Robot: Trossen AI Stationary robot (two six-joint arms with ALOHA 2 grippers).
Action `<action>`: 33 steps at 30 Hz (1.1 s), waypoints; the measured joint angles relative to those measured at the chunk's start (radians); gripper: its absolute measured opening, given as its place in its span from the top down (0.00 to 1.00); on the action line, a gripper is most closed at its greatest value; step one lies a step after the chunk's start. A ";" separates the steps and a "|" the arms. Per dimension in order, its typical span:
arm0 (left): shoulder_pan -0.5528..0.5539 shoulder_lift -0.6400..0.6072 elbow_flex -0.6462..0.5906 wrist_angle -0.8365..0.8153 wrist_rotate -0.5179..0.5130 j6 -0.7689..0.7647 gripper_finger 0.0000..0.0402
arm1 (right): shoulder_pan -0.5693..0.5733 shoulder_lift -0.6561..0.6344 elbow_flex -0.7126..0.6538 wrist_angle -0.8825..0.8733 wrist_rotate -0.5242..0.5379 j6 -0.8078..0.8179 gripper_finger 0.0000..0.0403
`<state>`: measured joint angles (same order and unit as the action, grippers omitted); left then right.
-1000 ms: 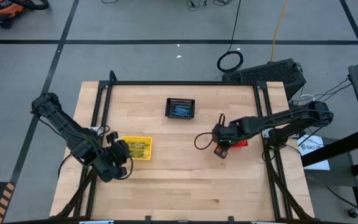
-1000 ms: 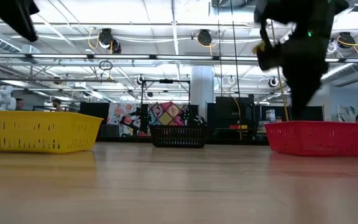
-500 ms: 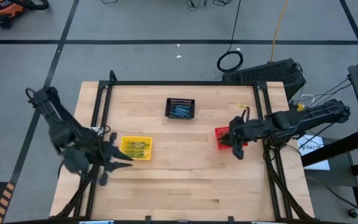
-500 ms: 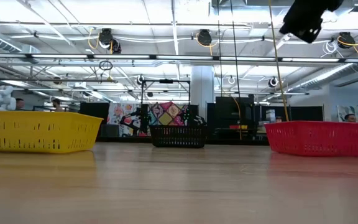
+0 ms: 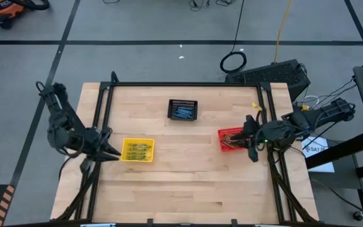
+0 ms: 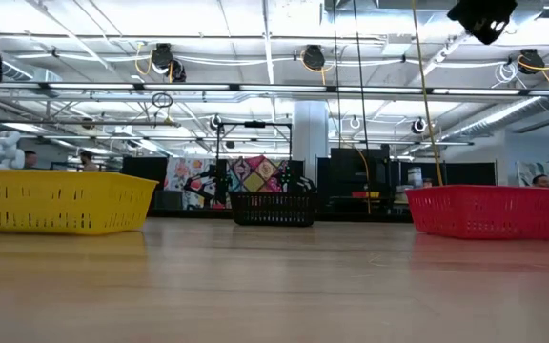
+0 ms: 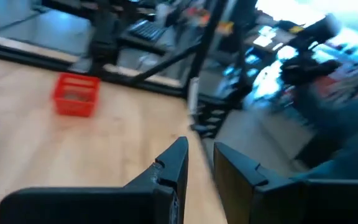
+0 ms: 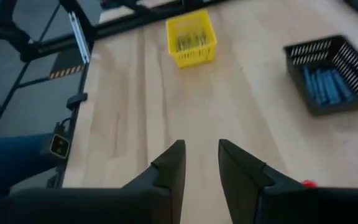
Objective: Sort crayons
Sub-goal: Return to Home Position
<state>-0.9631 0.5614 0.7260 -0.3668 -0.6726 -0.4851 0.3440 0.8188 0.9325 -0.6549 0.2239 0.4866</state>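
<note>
You see 3 mesh baskets on the tabletop (image 5: 188, 183), well apart from one another. The yellow-olive crayons (image 5: 138, 150) lie in the yellow basket (image 5: 126, 157) on the left side. The blue-grey crayons (image 5: 183, 112) lie in the black basket (image 5: 171, 108) at the far middle. The brown-red crayons (image 5: 232, 140) lie in the red basket (image 5: 222, 135) on the right side, where they are hard to make out. Your left gripper (image 5: 109, 151) hangs at the tabletop's left edge, just beside the yellow basket and pointing across toward the red one. In its wrist view the 2 fingers (image 7: 173, 165) stand a narrow gap apart with nothing between them. Your right gripper (image 5: 249, 140) hangs over the right part of the red basket, and the low view shows that arm raised well above the rim. Its fingers (image 8: 169, 165) also stand a narrow gap apart and empty, aimed across the tabletop toward the yellow basket.
</note>
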 joint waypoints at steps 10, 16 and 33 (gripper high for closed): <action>-0.015 -0.218 -0.564 0.773 0.354 0.128 0.80 | 0.092 -0.117 -0.153 0.263 0.193 -0.153 0.80; -0.015 -0.250 -0.719 0.940 0.484 0.135 0.80 | 0.118 -0.230 -0.318 0.432 0.193 -0.169 0.80; -0.014 -0.250 -0.719 0.762 0.668 0.319 0.80 | 0.175 -0.523 -0.819 0.947 0.192 -0.411 0.80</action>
<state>-0.9775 0.3109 0.0071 0.3952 -0.0048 -0.1665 0.5194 0.2955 0.1134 0.2917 0.4160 0.0758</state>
